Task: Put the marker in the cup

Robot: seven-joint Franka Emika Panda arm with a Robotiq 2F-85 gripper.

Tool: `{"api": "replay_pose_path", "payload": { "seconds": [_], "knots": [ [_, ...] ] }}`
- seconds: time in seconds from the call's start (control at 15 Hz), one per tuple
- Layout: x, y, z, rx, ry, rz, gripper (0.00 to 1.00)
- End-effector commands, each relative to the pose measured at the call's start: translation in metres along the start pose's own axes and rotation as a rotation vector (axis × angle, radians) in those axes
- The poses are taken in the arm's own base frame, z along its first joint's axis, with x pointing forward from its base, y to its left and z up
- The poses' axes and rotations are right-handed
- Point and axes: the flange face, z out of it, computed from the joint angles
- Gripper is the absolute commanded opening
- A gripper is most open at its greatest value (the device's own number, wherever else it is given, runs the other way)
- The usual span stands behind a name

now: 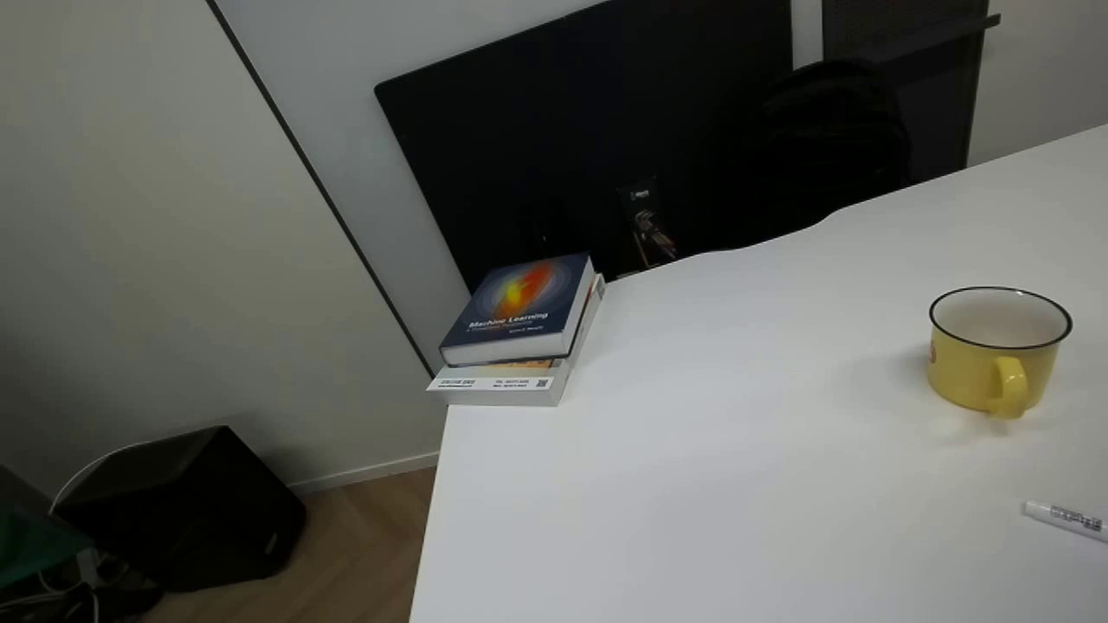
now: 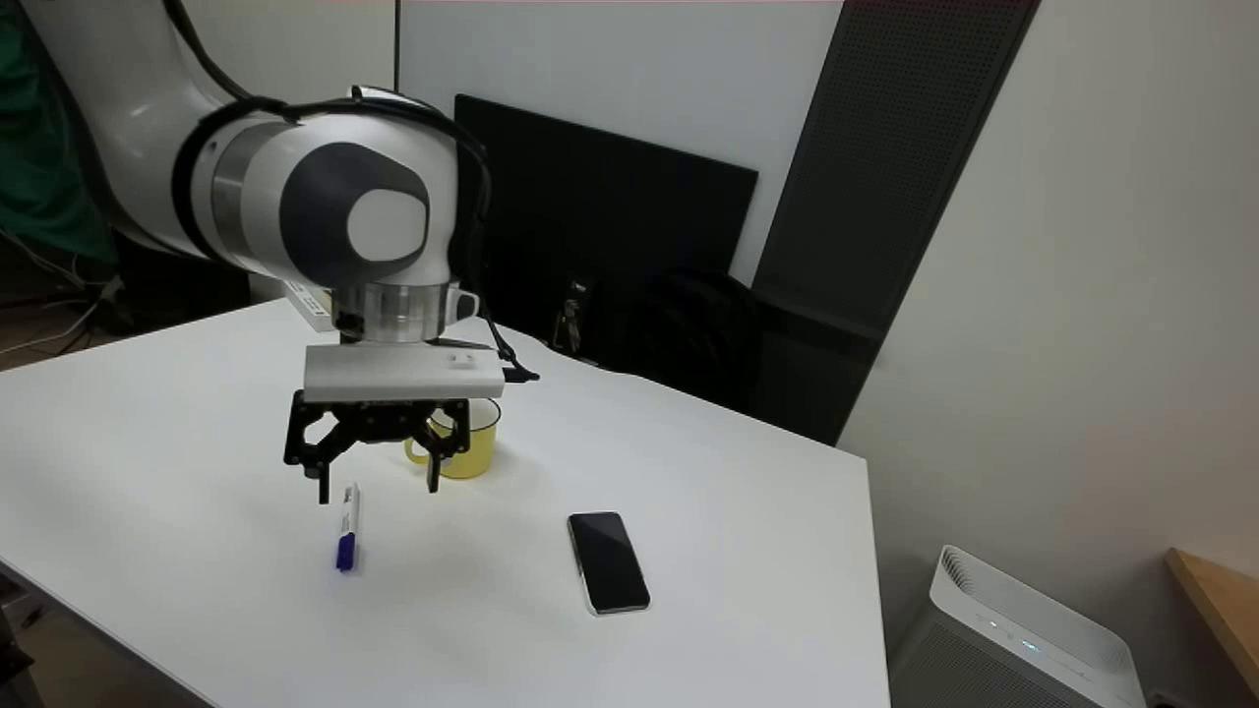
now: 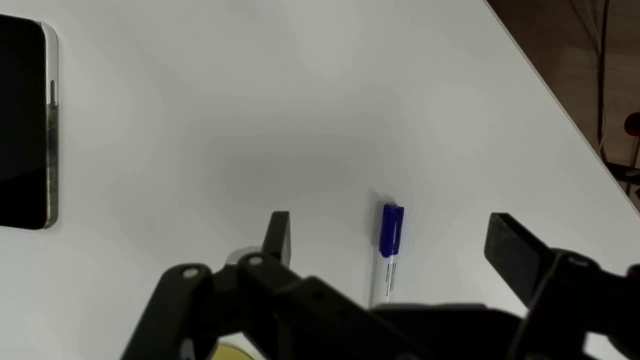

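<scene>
The marker (image 2: 348, 521) is a white pen with a dark blue cap, lying flat on the white table. In an exterior view only its white end (image 1: 1063, 517) shows at the right edge. In the wrist view its cap (image 3: 391, 231) lies between my fingers, and its rear is hidden behind the gripper body. The yellow cup (image 1: 976, 372) stands upright, with its handle to the side; it stands partly behind the gripper in an exterior view (image 2: 472, 454). A sliver of it shows in the wrist view (image 3: 229, 353). My gripper (image 2: 379, 491) is open and empty, above the table near the marker.
A black phone (image 2: 608, 562) lies on the table; it also shows in the wrist view (image 3: 22, 125). A stack of books (image 1: 519, 320) sits at a table corner. A black panel (image 1: 597, 147) and a dark bag (image 1: 831, 130) stand behind the table's edge.
</scene>
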Motion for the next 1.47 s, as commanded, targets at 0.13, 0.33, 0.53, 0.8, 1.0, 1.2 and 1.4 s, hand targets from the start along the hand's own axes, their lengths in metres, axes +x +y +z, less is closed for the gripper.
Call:
{"api": "replay_pose_path", "payload": {
  "seconds": [0.13,0.33,0.53,0.8,1.0,1.2,1.4],
  "knots": [
    [0.02,-0.004,0.01,-0.002,0.007,0.073,1.0],
    [0.027,-0.013,0.013,0.003,0.011,0.093,1.0],
    [0.03,-0.018,0.014,0.015,0.002,0.12,1.0],
    [0.027,-0.02,0.015,0.014,-0.003,0.084,1.0],
    [0.026,-0.02,0.015,0.014,-0.003,0.086,1.0],
    [0.026,-0.02,0.015,0.014,-0.003,0.086,1.0],
    [0.025,-0.02,0.016,-0.001,-0.006,0.091,1.0]
  ]
}}
